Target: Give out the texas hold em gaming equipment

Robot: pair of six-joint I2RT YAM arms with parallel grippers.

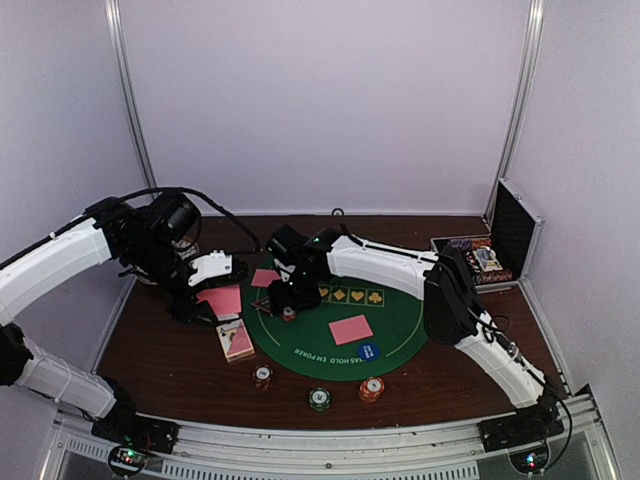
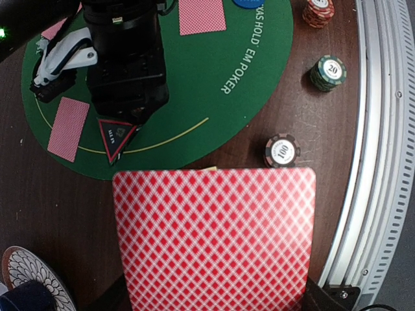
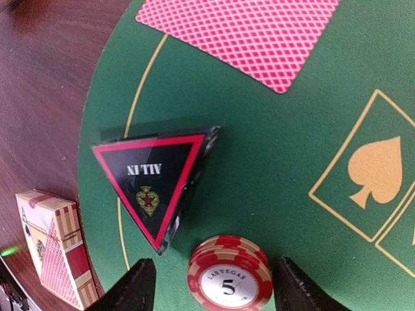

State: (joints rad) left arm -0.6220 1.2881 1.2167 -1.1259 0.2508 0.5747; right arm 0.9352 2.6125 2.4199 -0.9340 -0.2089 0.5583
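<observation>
Top external: the left hand (image 1: 207, 300) hangs over the desk (image 1: 170, 350) beside the green mat (image 1: 395, 330); the right hand (image 1: 288, 303) sits low on the mat's left side. Left wrist: that hand is clamped on a pink-backed deck of cards, back up, likely ready to deal. Right wrist: jaws stand parted around a red chip (image 3: 230, 278) resting on the felt beside the ALL IN marker (image 3: 152, 181).

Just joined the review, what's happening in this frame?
Left pincer is shut on a pink-backed deck of cards beside the green mat. Right pincer is open astride a red 5 chip on the mat, next to the All In marker. Other cards lie face down on the mat; three chip stacks sit near the table front edge.
</observation>
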